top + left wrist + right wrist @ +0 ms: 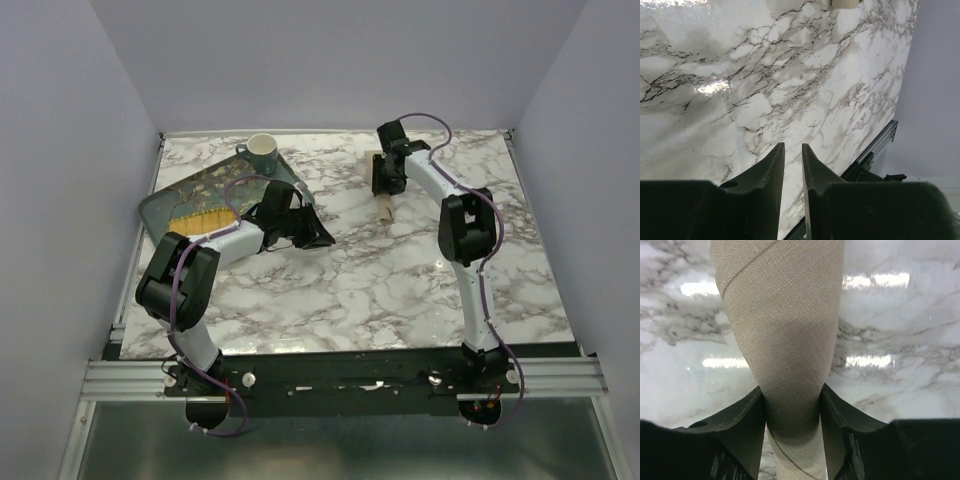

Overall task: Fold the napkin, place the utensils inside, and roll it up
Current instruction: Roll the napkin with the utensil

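The beige napkin [785,315] is rolled into a tight tube and lies on the marble table [400,290] at the back middle. My right gripper [792,389] is opening around the napkin roll, one finger on each side. In the top view the roll's near end [384,207] sticks out below the right gripper [386,185]. No utensils show in any view. My left gripper [793,146] hovers over bare marble left of centre, its fingers a narrow gap apart with nothing between them. The roll's end [845,3] shows at the top edge of the left wrist view.
A dark teal floral tray [175,200] lies at the back left, partly under the left arm. A teal and white cup [262,150] stands at its far corner. Grey walls close in the table on three sides.
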### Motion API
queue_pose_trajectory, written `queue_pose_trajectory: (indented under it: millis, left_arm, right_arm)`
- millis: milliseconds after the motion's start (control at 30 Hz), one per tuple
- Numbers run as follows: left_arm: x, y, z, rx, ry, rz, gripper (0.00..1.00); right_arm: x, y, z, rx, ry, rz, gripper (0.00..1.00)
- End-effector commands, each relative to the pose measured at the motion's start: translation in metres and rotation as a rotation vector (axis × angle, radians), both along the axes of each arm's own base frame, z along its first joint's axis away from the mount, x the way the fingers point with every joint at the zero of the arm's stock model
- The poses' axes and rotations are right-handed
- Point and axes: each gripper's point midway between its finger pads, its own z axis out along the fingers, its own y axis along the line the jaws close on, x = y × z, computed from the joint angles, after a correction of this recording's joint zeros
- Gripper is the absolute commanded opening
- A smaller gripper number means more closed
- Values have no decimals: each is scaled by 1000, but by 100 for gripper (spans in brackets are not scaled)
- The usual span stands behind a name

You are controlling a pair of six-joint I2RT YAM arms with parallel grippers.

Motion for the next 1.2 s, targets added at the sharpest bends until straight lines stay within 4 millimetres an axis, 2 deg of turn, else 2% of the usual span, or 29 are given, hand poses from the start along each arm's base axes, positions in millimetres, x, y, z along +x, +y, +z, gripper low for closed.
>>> queue_pose_trajectory:
  millis: [0, 133, 200, 400, 633, 733, 767, 800, 867, 933, 967, 1000, 1033, 1100, 1133, 1167]
  left_arm:
    - [3, -4, 9, -25, -14, -16, 29]
    - [4, -3, 11, -25, -16, -13, 28]
    - [4, -3, 12, -23, -18, -15, 29]
    - [3, -2, 16, -21, -26, -13, 28]
    - [0, 1, 21, -23, -40, -7, 28]
    - [-4, 2, 24, -25, -46, -5, 28]
    - [-5, 3, 28, -28, -55, -5, 29]
    - [-6, 4, 28, -26, -60, -6, 29]
    - [-8, 5, 36, -34, -82, -8, 29]
    - [-13, 8, 39, -22, -92, -21, 29]
    - [-15, 10, 49, -25, -119, -24, 29]
    - [-16, 11, 55, -21, -139, -27, 30]
    - [-16, 13, 62, -20, -163, -30, 32]
    - [-19, 18, 87, -10, -237, -45, 35]
    - [-21, 19, 96, -9, -263, -51, 40]
    - [-26, 23, 112, -3, -312, -62, 42]
  right_arm:
    - [14, -4, -2, -21, 13, 1, 53]
    - [24, -1, -2, -10, 4, 6, 56]
    - [28, 1, 1, -1, -4, 15, 61]
    - [26, 4, 8, 6, -10, 60, 72]
    - [8, 10, 49, 1, -57, 123, 79]
    - [-7, 9, 73, -7, -84, 131, 80]
    - [-16, 6, 71, -13, -69, 132, 80]
    - [-21, 5, 97, 4, -111, 132, 80]
    - [-32, 3, 116, 14, -135, 133, 80]
    - [-56, 1, 140, 44, -158, 145, 81]
    - [-62, 1, 148, 61, -174, 149, 81]
    - [-83, 0, 132, 82, -121, 163, 81]
    - [-98, -2, 162, 116, -188, 172, 81]
    - [-121, 0, 172, 176, -216, 195, 81]
    - [-147, -5, 176, 199, -223, 198, 81]
    - [-158, -6, 185, 222, -251, 205, 82]
